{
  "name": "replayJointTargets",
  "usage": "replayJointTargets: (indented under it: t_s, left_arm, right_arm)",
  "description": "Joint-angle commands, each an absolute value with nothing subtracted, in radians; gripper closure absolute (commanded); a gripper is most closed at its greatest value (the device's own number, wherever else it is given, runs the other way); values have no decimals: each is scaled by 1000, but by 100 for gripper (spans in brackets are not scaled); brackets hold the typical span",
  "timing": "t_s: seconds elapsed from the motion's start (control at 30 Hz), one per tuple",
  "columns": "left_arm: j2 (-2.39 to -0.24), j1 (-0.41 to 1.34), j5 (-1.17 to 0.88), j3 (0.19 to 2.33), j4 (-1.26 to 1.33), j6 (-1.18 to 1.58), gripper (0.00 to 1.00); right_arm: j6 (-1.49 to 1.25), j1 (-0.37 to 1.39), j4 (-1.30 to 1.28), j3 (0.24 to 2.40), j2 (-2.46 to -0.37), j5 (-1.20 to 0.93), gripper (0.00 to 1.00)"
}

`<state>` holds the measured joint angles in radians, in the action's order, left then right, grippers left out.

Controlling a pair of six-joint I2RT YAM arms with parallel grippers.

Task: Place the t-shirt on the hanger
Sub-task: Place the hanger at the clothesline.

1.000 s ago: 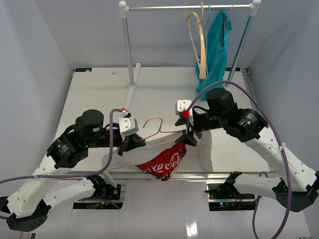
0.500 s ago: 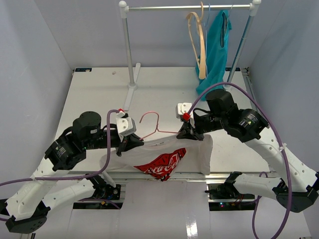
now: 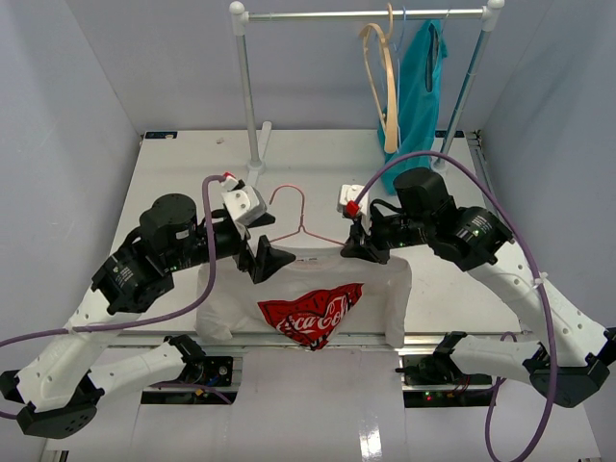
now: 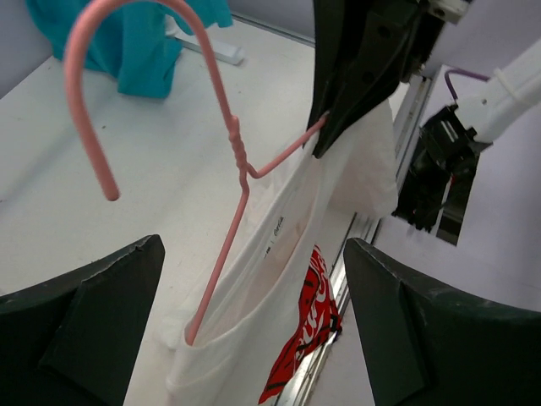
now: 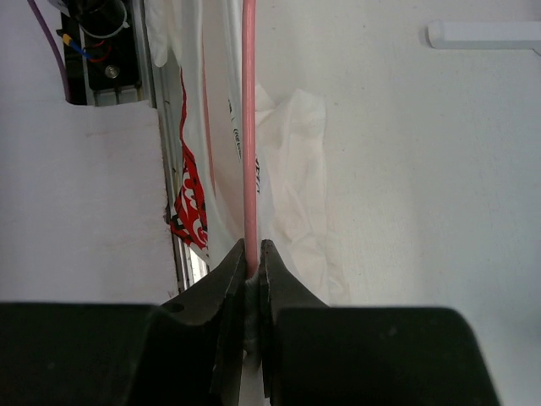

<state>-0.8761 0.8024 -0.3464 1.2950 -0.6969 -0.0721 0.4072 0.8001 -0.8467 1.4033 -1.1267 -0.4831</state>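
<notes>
Now that our left pincer (image 3: pixel 268 260) has sprung apart, we judge the white Coca-Cola t-shirt (image 3: pixel 310 310) hung on the thin pink wire hanger (image 4: pixel 241 161) our right pincer (image 5: pixel 252 254) clamps at three o'clock.

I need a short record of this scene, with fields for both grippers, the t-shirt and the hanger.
t-shirt: hangs spread on the hanger, red print showing
hanger: hook free above the collar, one arm inside the neck
left gripper: open, by the collar, holding nothing
right gripper: shut on the hanger
rack: holds a tan hanger and a teal garment
</notes>
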Motion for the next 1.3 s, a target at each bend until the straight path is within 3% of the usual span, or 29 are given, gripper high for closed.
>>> replayJointTargets:
  t_s: [0.0,0.13,0.37,0.57,0.7,1.07,1.27]
  left_arm:
    - [-882,807,-193,1360,-618,58,2]
    - [-891,806,-89,1370,-598,172,2]
    - [-881,807,-194,1186,-370,318,2]
    - [-903,807,23,1112,-340,441,2]
    - [-787,807,139,883,-152,511,2]
    - [-830,808,86,741,-94,620,2]
    - [-798,808,83,547,82,640,2]
  right_arm:
    - [341,796,-774,1432,-1096,-396,92]
    - [274,796,-782,1457,-1087,-242,92]
    - [167,797,-859,1521,-1145,26,92]
    - [76,797,-891,1629,-1218,184,92]
    - [-19,798,-923,1756,-1305,290,92]
    - [-167,799,-987,2122,-1619,564,92]
    - [-134,798,-855,2247,-1745,652,92]
